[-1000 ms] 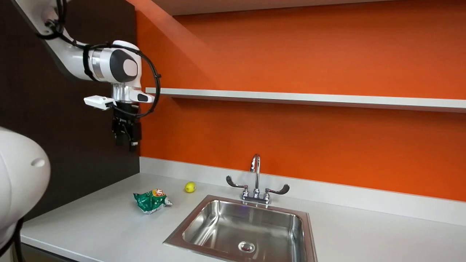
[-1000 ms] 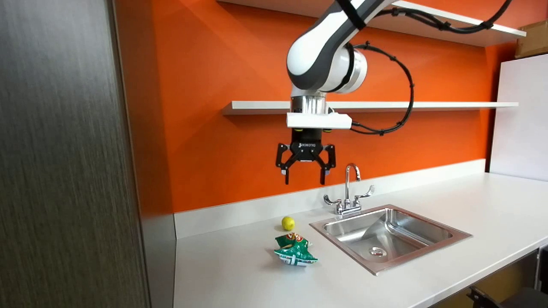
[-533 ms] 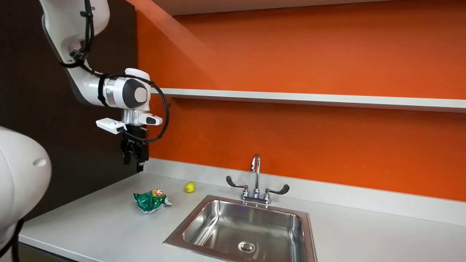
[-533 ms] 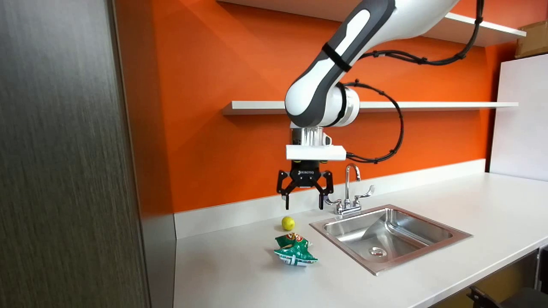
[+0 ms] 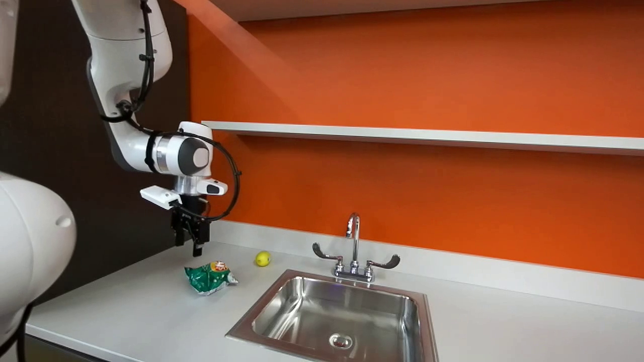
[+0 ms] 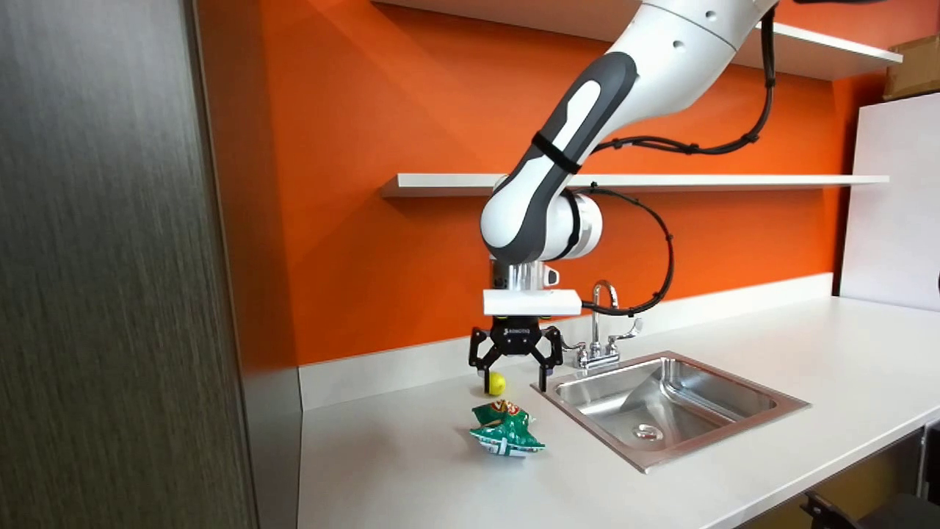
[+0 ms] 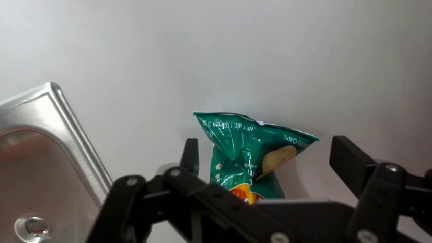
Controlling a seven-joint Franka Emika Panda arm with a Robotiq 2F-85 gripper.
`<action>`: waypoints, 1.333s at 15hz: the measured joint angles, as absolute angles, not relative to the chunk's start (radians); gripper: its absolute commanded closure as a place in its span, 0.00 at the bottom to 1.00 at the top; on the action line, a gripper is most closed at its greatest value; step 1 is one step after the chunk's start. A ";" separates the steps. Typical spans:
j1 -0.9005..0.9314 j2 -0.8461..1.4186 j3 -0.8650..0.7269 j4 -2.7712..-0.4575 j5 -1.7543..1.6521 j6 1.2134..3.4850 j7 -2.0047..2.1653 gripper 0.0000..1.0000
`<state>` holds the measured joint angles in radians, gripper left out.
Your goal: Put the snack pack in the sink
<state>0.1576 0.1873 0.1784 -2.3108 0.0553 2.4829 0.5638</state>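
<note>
The snack pack is a crumpled green chip bag, lying on the counter left of the sink in both exterior views [image 5: 209, 278] [image 6: 507, 430]. In the wrist view the snack pack [image 7: 243, 148] lies between the fingers, its lower end hidden behind the gripper body. My gripper [image 5: 188, 250] is open, points down and holds nothing. It also shows in an exterior view [image 6: 514, 389] and in the wrist view [image 7: 265, 148], above the bag with its fingers apart. The steel sink shows in both exterior views [image 5: 262, 304] [image 6: 723, 432]; its corner shows in the wrist view [image 7: 76, 148].
A yellow lemon [image 5: 262, 258] lies behind the bag near the wall; a finger partly covers it in an exterior view [image 6: 497, 383]. A faucet [image 5: 355, 251] with two handles stands behind the sink. A shelf [image 5: 402, 134] runs along the wall. A dark panel [image 6: 110, 294] bounds the left side.
The arm has come down steadily, bringing the open gripper much closer to the snack pack. The bag, lemon and sink have not moved.
</note>
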 measured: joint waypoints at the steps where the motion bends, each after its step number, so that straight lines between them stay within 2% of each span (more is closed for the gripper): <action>1: 0.166 0.206 0.170 -2.300 0.050 2.490 0.564 0.00; 20: 0.226 0.461 0.051 -2.098 0.037 2.533 0.563 0.00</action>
<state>0.2260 0.4606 0.0509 -2.0978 0.0366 2.5332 0.5628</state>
